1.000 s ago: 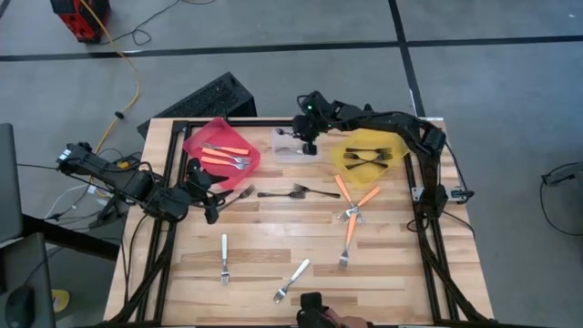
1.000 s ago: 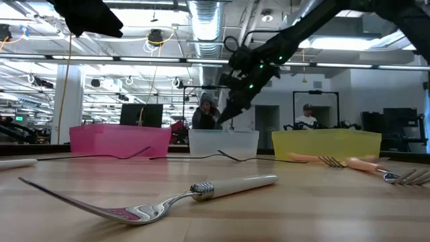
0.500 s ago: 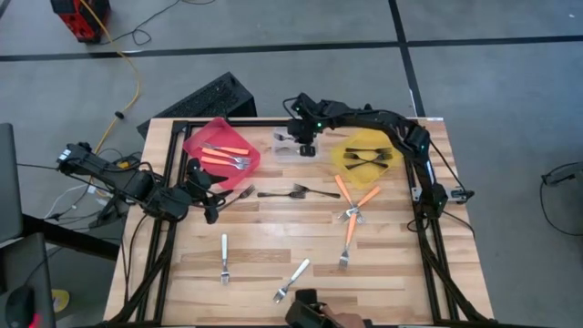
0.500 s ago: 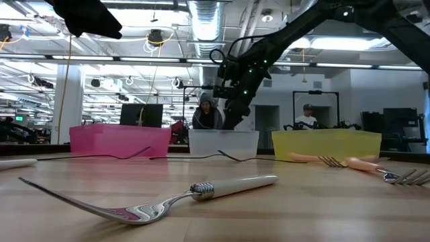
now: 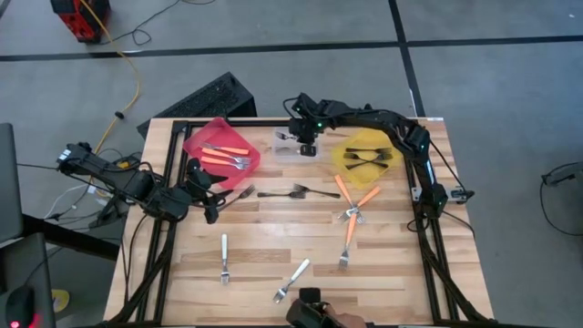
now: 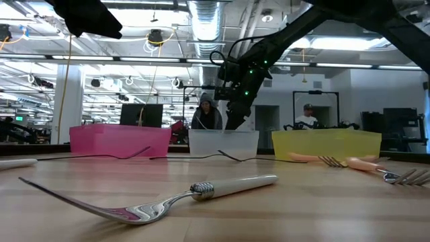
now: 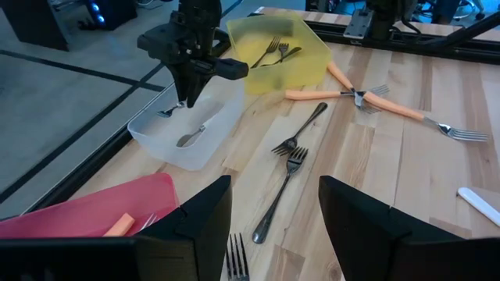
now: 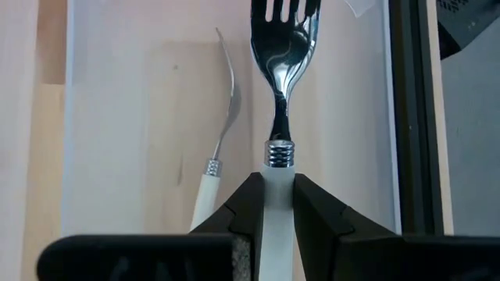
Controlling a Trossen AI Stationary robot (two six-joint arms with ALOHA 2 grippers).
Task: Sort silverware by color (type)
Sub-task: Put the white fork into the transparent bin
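We see the right gripper (image 5: pixel 307 148) above the clear bin (image 5: pixel 284 150), clamped on a white fork (image 8: pixel 279 168).

A second white fork (image 8: pixel 219 148) lies in that bin. The left gripper (image 7: pixel 273 226) hangs over the table's left side, fingers apart, holding nothing. Orange forks (image 5: pixel 351 205), dark forks (image 5: pixel 291 192) and white forks (image 5: pixel 291 280) lie scattered on the table (image 5: pixel 264 246).

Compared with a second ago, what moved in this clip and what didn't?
The right gripper, shut on a white-handled fork, came a little lower over the clear bin; it has hardly moved in the last half second. The fork is not yet let go. The left gripper, the loose forks on the table and all three bins stayed put.
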